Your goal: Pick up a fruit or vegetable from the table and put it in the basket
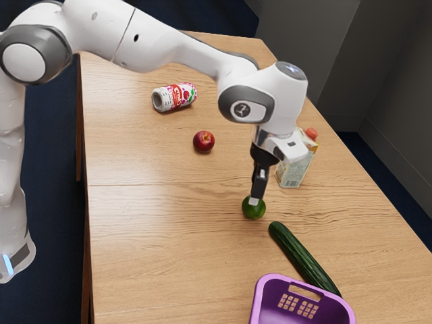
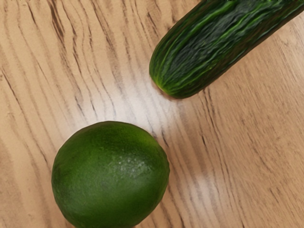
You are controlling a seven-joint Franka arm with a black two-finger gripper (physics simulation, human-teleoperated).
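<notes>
can [image 1: 174, 96]: Although it lies on the same desk [image 1: 135, 223], it is well apart from the lime [image 1: 254, 210] and looks to be no part of this job.
apple [image 1: 204, 142]: A fruit too, between can and lime, touching neither; the pincer [image 1: 254, 200] is nearer the lime, so the lime seems the pick.
lime: On the desk, outside the basket [image 1: 260, 297], right at the pincer's lower end. In the exterior view the tip overlaps its upper part. Being round, it offers no long axis to line up with; what counts is getting its middle centred in the grasp.
pincer: Pointing down at the lime. How far open it is I cannot tell, nor whether it has hold of the fruit. The step in hand looks like the grasp; if it is off-centre, the lime could roll out.
carton [image 1: 293, 172]: Upright, beyond the pincer toward the exterior view's right, probably out of the way of a straight lift.
cucumber [image 1: 304, 260]: One blunt end near the lime but apart from it, the long axis running toward the basket. A low carry could knock it, so lifting first makes sense.
basket: Purple, past the near end of the cucumber. The lime would have to go up, across, then down inside the rim.
</notes>
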